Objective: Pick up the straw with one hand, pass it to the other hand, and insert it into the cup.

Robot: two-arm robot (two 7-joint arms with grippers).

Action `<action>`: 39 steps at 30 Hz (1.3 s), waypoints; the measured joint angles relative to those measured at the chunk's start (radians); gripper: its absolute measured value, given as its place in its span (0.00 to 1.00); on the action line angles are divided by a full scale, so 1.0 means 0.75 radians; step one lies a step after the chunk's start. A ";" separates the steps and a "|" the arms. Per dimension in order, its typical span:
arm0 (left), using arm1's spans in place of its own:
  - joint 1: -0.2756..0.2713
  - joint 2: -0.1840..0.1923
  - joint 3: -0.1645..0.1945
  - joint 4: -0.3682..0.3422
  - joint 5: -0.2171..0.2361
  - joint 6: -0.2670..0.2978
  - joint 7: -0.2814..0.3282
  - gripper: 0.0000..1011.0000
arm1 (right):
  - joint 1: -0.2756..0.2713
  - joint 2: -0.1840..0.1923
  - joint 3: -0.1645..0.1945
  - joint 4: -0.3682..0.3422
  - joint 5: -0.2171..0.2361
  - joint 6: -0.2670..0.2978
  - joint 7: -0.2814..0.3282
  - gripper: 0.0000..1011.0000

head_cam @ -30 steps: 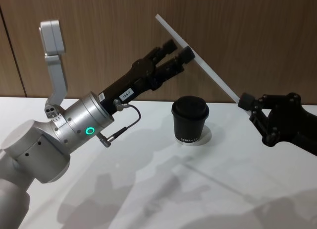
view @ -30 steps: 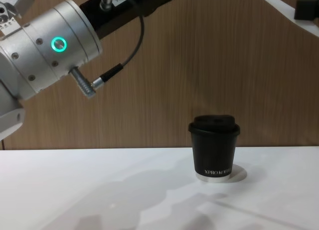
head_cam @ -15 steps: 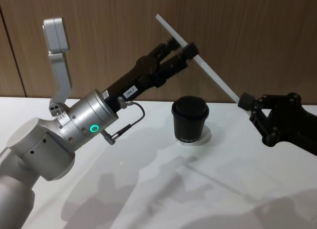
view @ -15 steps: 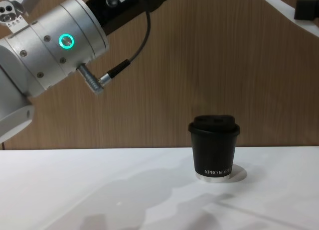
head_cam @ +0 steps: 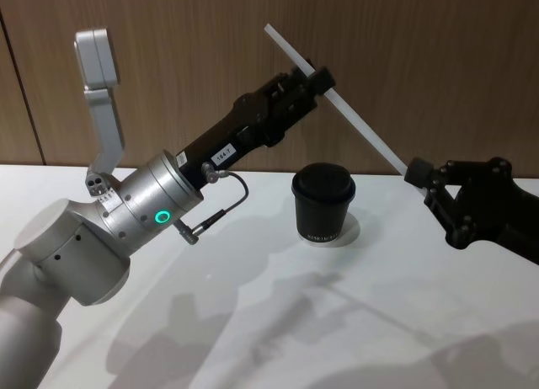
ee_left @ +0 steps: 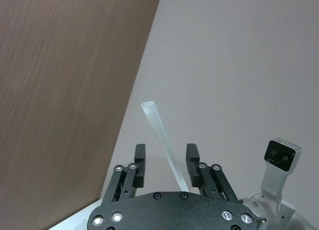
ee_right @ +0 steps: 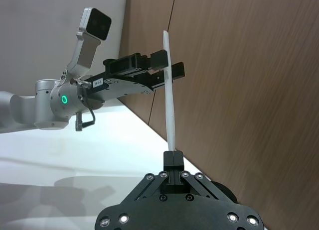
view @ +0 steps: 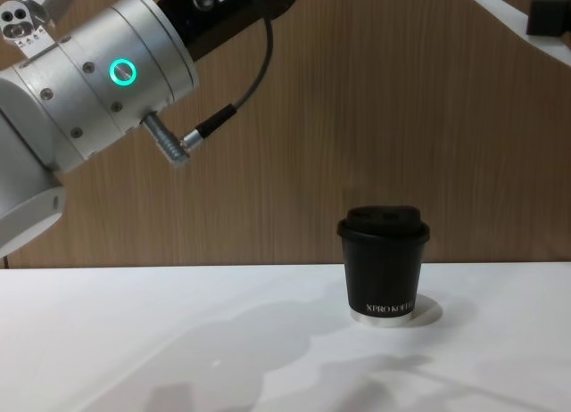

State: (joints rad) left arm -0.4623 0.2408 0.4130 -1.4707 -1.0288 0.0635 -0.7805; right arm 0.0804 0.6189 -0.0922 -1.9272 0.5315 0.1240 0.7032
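- Head view: the straw (head_cam: 354, 118) slants in the air above the cup (head_cam: 323, 205), which stands lidded on the table (head_cam: 253, 322). Your right gripper (head_cam: 417, 170) pinches its lower end, and your left gripper (head_cam: 313, 76) brackets its upper part.
- Left wrist view: the fingers (ee_left: 140, 158) stand apart, with a gap either side of the straw (ee_left: 160, 138). Nothing is clamped there yet.
- Right wrist view: the right gripper (ee_right: 173, 163) is closed on the straw's (ee_right: 169, 100) end.
- Chest view: the straw (view: 495, 9) crosses the top corner, well above the cup (view: 384, 269). The black block beside it is probably your right gripper.
- Expect a light, smooth, thin-walled tube that dents if squeezed hard. Close gently on it, squarely and toward mid-length.
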 joint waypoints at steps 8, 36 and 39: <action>-0.001 -0.001 0.001 0.001 -0.001 -0.001 -0.001 0.28 | 0.000 0.000 0.000 0.000 0.000 0.000 0.000 0.00; -0.003 -0.002 0.002 0.003 -0.002 -0.002 -0.001 0.00 | 0.000 0.000 0.000 0.000 0.000 0.000 0.000 0.03; -0.003 -0.002 0.002 0.003 -0.002 -0.002 -0.001 0.00 | 0.000 0.000 0.000 0.000 0.000 0.000 0.000 0.07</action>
State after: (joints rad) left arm -0.4646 0.2395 0.4144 -1.4687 -1.0302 0.0616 -0.7813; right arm 0.0803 0.6189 -0.0922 -1.9272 0.5314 0.1240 0.7031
